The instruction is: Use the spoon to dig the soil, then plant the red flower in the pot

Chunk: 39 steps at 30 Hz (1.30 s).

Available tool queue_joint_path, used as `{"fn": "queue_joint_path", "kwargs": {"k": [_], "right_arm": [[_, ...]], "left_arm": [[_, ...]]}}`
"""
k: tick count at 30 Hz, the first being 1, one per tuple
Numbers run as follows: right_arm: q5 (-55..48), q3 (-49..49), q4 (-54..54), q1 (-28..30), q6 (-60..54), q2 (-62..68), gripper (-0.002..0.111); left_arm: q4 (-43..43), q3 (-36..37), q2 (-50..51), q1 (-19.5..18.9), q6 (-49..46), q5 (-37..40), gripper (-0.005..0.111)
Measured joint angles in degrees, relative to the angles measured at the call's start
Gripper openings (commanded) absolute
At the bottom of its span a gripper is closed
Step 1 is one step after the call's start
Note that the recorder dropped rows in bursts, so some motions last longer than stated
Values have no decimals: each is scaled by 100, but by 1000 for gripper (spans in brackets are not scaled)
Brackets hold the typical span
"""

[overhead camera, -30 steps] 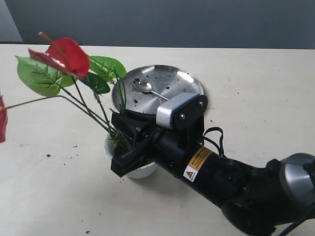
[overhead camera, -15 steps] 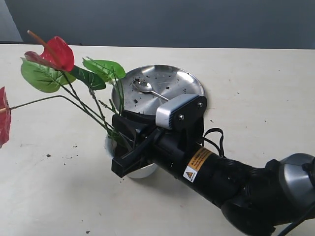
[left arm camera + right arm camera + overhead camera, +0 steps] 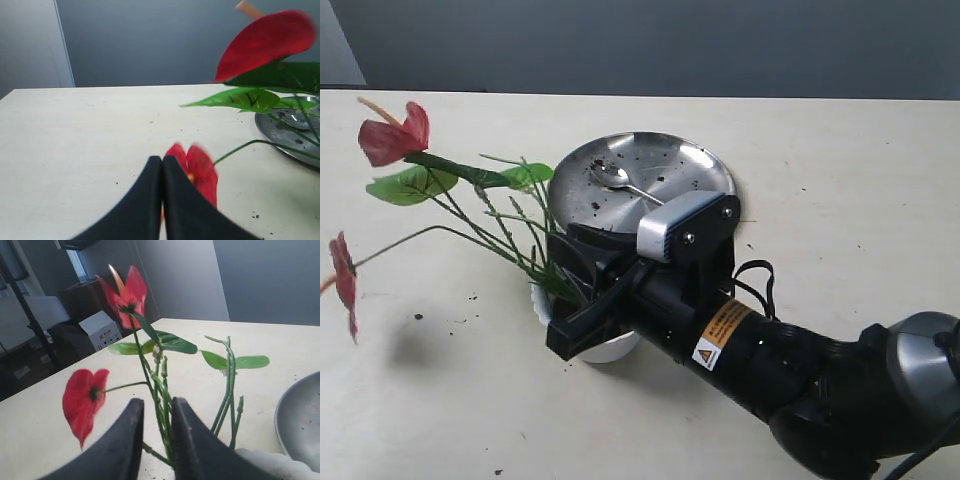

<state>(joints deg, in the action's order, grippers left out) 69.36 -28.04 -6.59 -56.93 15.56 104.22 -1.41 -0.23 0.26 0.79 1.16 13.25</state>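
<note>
On my far left, the left gripper shows its two black fingers pressed together on nothing. Next, the artificial red flower with green leaves leans left out of the small white fluted plastic pot. My right gripper is slightly open at its stems just above the rim. Behind, the small silver teaspoon lies in the round steel plate, among dark soil crumbs.
</note>
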Motion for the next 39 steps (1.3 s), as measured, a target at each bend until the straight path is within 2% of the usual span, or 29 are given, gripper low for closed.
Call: {"fn": "queue_joint_path", "kwargs": {"k": [5,7,9,11,13,15,20,24,26,30,34,39], "right_arm": [[-16,0,-76,0,0,-110,19],[-284,0,-343,0,0,-352,10],[-1094,-33,-742,32,-296,-719,0],[-2495,-197,-1178,187,-1132,-1178,0],[-3804,-383,-1578,428,-1979,-1602,-1],[-4579,-520,-1946,694,-2679,-1998,-1],[-5162,-715,-2172,1391,-3352,-2865,-1],[-6255,-936,-2203,2188,-3759,-3576,-1],[-7005,-948,-2181,2576,-3855,-3916,-1],[-7846,-804,-1848,3283,-3864,-4665,-1],[-8129,-249,-1779,4025,-3469,-5874,-1],[-8337,792,-1576,4443,-3016,-7237,-1]], "left_arm": [[0,0,0,0,0,0,1],[0,0,0,0,0,0,1],[0,0,0,0,0,0,1],[0,0,0,0,0,0,1],[0,0,0,0,0,0,1],[0,0,0,0,0,0,1],[0,0,0,0,0,0,1],[0,0,0,0,0,0,1],[0,0,0,0,0,0,1],[0,0,0,0,0,0,1],[0,0,0,0,0,0,1],[0,0,0,0,0,0,1]]}}
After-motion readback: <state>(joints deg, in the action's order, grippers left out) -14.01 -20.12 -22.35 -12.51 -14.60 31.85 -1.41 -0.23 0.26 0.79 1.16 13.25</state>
